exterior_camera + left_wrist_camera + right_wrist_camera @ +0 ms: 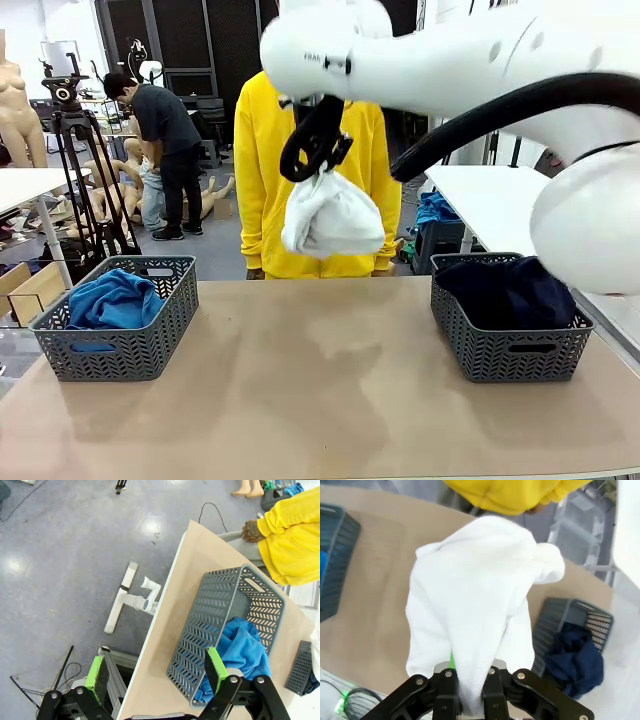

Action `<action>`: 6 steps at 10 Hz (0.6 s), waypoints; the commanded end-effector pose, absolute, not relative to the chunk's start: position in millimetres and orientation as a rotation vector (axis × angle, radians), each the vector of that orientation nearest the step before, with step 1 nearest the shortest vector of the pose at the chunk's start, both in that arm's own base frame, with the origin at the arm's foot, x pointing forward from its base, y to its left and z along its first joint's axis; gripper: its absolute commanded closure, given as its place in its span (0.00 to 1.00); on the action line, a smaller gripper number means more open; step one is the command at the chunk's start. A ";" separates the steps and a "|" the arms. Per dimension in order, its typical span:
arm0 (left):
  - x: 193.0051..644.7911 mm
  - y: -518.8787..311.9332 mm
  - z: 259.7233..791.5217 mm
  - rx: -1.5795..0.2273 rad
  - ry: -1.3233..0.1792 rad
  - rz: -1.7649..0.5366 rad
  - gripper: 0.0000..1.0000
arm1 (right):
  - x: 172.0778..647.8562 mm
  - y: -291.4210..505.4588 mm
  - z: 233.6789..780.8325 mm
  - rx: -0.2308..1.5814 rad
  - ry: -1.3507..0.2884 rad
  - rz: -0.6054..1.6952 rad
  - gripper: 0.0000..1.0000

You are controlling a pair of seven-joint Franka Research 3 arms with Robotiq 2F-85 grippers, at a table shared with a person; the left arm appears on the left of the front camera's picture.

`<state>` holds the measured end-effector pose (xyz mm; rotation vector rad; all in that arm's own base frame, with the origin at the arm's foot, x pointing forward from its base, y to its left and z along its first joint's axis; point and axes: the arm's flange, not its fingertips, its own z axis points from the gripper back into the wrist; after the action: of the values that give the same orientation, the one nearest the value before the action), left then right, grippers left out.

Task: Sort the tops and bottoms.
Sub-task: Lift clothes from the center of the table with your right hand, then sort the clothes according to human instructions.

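Left basket (120,345): it was placed at the left end of the table (320,400), and the bright blue garment (112,300) was seen crumpled inside it.
Left gripper (155,672): it was held out to the left of the left basket, and its fingers were spread wide apart with nothing between them.
White garment (332,215): it was hung high above the middle of the table, between the two baskets, in front of a person in a yellow hoodie (262,170).
Right gripper (318,140): its fingers were clenched on a bunched top fold of the white garment.
Right basket (510,340): it was placed at the right end of the table, and a dark navy garment (510,290) was lying inside.
Handling: the white garment was judged to be light, soft and limp; it hung as a loose bundle. A thick gathered fold was judged the best place to take hold, because a single thin layer could slip out.
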<state>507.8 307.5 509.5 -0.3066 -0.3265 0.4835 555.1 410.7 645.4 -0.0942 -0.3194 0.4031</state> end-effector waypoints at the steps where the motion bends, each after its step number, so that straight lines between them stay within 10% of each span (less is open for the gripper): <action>1: 506.8 306.2 509.8 -0.296 -0.328 0.502 0.00 | 519.3 410.3 672.5 -0.135 -0.371 0.447 1.00; 6: 506.8 306.2 509.8 -0.296 -0.328 0.502 0.00 | 495.8 418.8 706.6 -0.104 -0.368 0.463 1.00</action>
<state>507.8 307.5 509.4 -0.3065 -0.3264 0.4836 495.1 420.0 705.3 -0.1039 -0.3662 0.4662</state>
